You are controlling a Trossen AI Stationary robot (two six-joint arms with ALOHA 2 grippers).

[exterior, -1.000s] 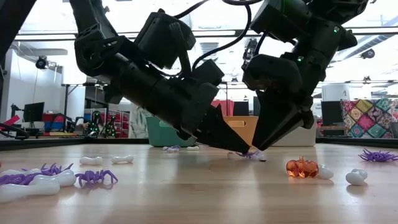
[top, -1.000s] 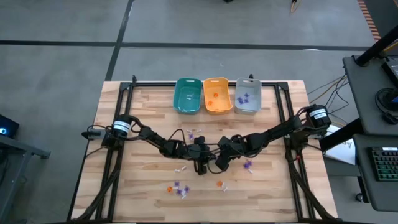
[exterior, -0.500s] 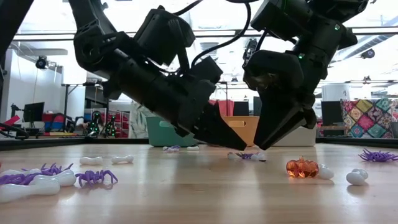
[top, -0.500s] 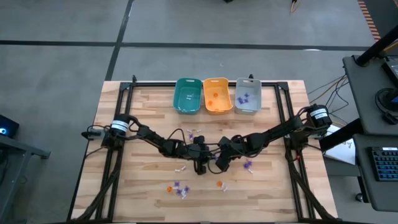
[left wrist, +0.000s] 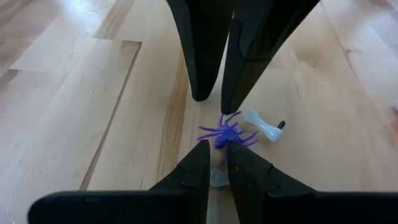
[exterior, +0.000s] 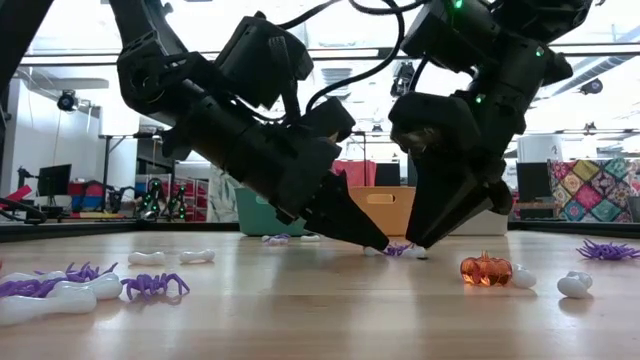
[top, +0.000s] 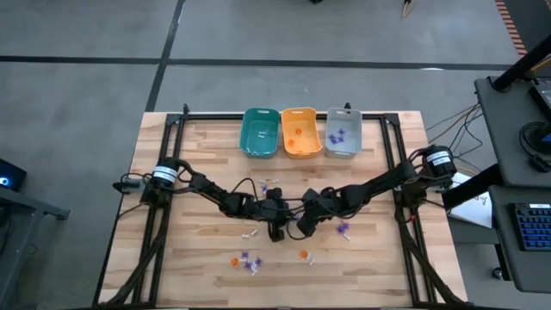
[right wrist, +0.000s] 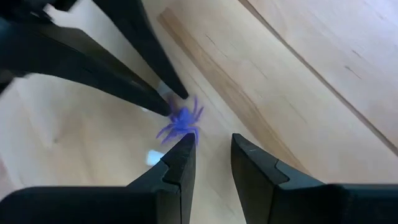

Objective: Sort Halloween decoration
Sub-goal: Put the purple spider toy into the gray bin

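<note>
Both grippers crowd one purple spider (left wrist: pixel 225 134) — left gripper (left wrist: pixel 215 163) fingers nearly together, right gripper (right wrist: pixel 208 152) fingers apart, bone (left wrist: pixel 263 126) at three o'clock — they risk colliding.

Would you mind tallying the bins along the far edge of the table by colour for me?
Teal bin: 1
Orange bin: 1
Grey bin: 1
Total: 3

Pale smooth wood table (top: pixel 189 250), glossy plastic purple spider (left wrist: pixel 227 133), matt black claws
</note>
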